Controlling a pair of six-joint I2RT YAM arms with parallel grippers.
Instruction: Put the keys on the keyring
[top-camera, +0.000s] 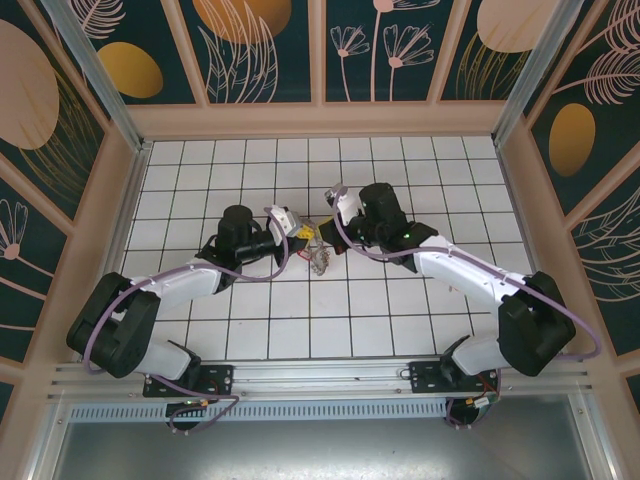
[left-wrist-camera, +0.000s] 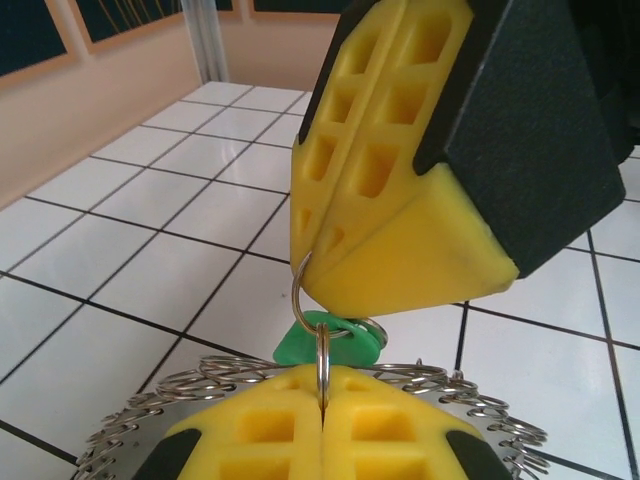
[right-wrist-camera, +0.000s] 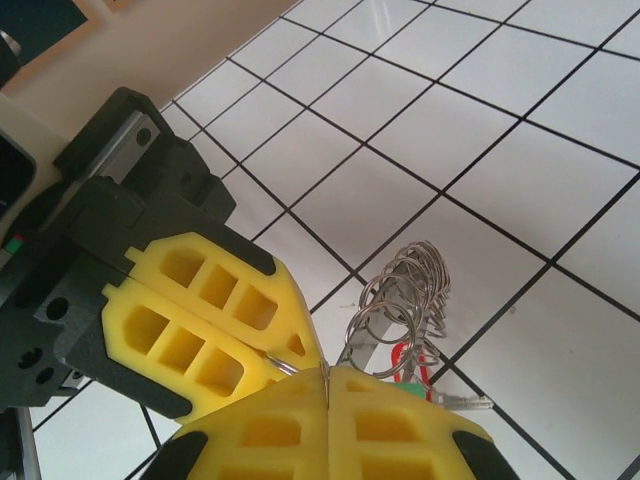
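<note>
Keyring (right-wrist-camera: 408, 285) is over the middle of the white tiled floor (top-camera: 400, 170), just at the near side of the place where both arms meet. From above it is small and blurred, and the keys (right-wrist-camera: 468, 402) cannot be counted there. In the left wrist view only its far rim shows, because the yellow fingers (left-wrist-camera: 260, 435) cover the rest and the lower edge cuts it. In the right wrist view the keyring is seen almost edge-on, so its flat part hardly shows, and it hangs clear of the tiles. It looks pale silver, with many small wire loops crowded along the rim. A green tag (left-wrist-camera: 325, 340) and a red tag (right-wrist-camera: 403, 358) hang close to it, beside one silvery key. The left gripper (left-wrist-camera: 323, 392) is pressed together on a thin wire loop (left-wrist-camera: 322, 360). The right gripper (right-wrist-camera: 326, 385) is also pressed together, tip to tip with the left one; a second wire arc comes from under its tip, but whether it is pinched there is hidden.
</note>
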